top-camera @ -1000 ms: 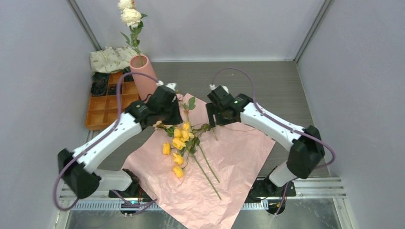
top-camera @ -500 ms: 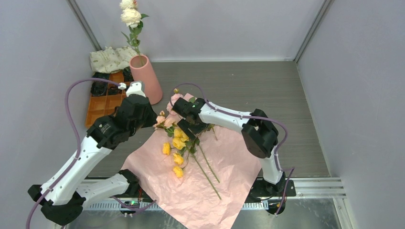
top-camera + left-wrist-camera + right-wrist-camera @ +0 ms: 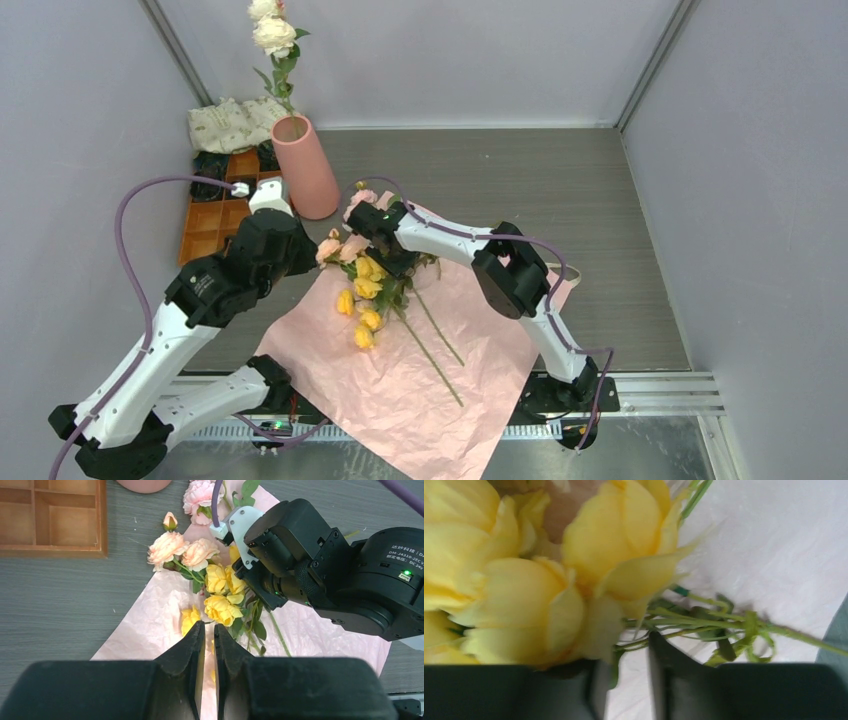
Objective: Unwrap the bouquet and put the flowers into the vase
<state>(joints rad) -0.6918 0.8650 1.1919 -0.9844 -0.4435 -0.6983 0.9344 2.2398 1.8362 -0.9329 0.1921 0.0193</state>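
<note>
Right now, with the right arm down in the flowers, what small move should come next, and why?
Probably close the right pincer fully. Its jaws stand at the green stems just below the yellow roses, with a gap showing between them, so nothing looks clamped. The roses lie on the pink paper, apart from the vase, so a grip must come before any lift.

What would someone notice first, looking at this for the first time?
A spray of yellow roses lies on pink paper mid-table, with the right gripper low among their stems. At the back left, a pink vase holds a tall cream rose.
</note>
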